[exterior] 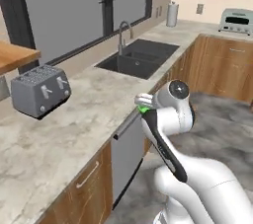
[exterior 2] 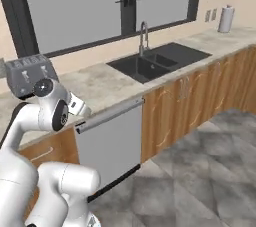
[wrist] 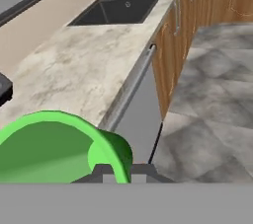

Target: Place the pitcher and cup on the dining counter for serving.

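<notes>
The green cup [wrist: 49, 144] lies close at the bottom left of the hand view, and my gripper [wrist: 121, 172] is shut on its rim wall. From the left base view a sliver of the cup [exterior: 144, 110] peeks out under the gripper [exterior: 142, 102], which hovers over the front edge of the marble counter [exterior: 74, 119] that carries the toaster. In the right base view the gripper [exterior 2: 76, 105] juts out just above the dishwasher. The pitcher and the dining counter are out of view.
A grey toaster [exterior: 39, 90] stands at the back left of the counter. The black sink [exterior: 141, 57] with its faucet [exterior: 123, 33] lies further along. A dishwasher front [exterior: 126, 154] is below the hand. A paper towel roll [exterior: 171, 15] and a toaster oven [exterior: 236, 20] stand far off.
</notes>
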Controlling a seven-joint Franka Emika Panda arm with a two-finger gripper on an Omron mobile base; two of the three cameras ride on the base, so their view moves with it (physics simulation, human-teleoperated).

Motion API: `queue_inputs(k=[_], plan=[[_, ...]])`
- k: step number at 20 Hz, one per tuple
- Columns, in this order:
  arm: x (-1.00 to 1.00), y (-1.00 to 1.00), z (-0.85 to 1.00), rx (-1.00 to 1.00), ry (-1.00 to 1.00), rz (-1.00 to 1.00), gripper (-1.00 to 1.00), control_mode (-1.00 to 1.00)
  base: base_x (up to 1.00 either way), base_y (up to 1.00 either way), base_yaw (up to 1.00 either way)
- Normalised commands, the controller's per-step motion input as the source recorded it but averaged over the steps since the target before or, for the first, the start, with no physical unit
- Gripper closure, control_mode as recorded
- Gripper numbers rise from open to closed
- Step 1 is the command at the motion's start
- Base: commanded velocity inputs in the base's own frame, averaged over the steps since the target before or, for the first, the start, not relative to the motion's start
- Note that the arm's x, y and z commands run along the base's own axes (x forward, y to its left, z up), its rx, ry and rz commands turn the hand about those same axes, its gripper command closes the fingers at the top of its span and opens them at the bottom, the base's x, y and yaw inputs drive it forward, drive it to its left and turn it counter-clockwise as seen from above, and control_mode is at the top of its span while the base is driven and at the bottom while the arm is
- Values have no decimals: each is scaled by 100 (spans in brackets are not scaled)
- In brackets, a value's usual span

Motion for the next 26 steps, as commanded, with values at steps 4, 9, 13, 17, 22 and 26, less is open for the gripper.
queue_inputs(k=[4, 9, 13, 17, 22, 26], plan=[[0, 0, 0, 0, 0, 0, 100, 100, -14, 0, -87], [0, 0, 0, 0, 0, 0, 100, 100, -1, 0, -92], [0, 0, 0, 0, 0, 0, 100, 100, 0, -2, -95], [0, 0, 0, 0, 0, 0, 100, 100, 0, -9, -93], [0, 0, 0, 0, 0, 0, 100, 100, 0, -35, -87], [0, 0, 0, 0, 0, 0, 100, 100, 0, -40, -85]])
